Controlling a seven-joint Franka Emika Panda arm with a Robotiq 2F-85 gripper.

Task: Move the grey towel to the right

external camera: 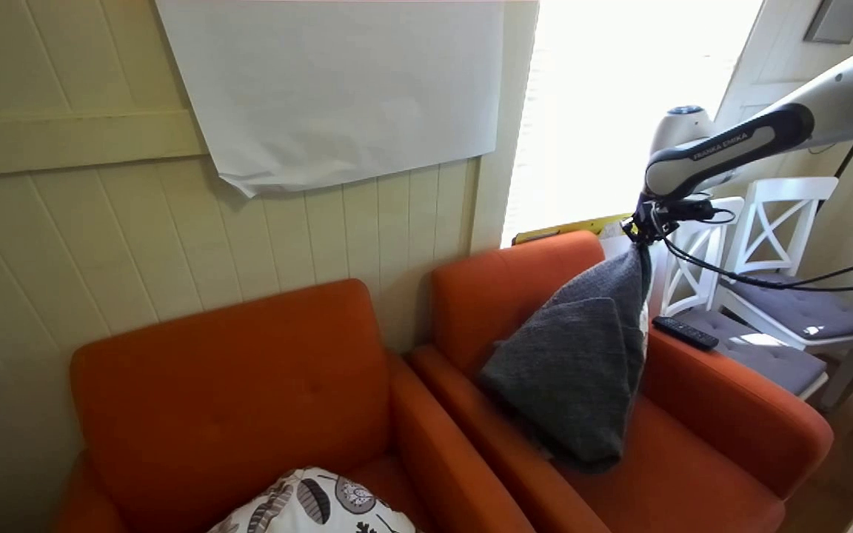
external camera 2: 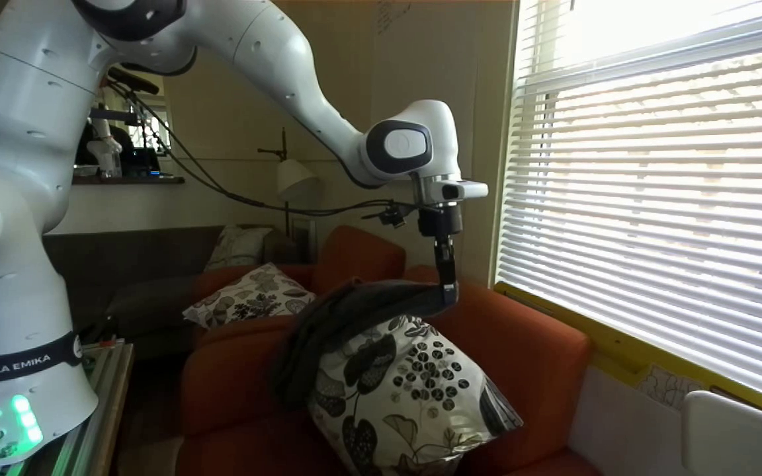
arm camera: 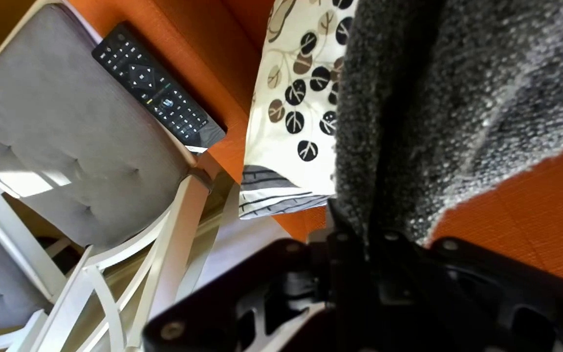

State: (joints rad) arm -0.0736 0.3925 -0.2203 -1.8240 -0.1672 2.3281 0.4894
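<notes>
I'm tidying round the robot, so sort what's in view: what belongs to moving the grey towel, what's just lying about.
Part of the job:
grey towel
gripper, holding it

Just lying about:
patterned cushion beside the towel
second patterned cushion
remote control on the orange armchair
white chairs
lamp

Towel [external camera: 574,363] alongside cushion [external camera 2: 414,390], over armchair [external camera: 693,451] — remote [external camera: 686,333] on armrest [external camera: 748,396], chairs [external camera: 760,352] beside it.

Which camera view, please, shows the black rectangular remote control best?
The wrist view: the remote control appears large, its buttons distinct. An exterior view shows it small on the orange fabric armrest; elsewhere it isn't visible.
</notes>
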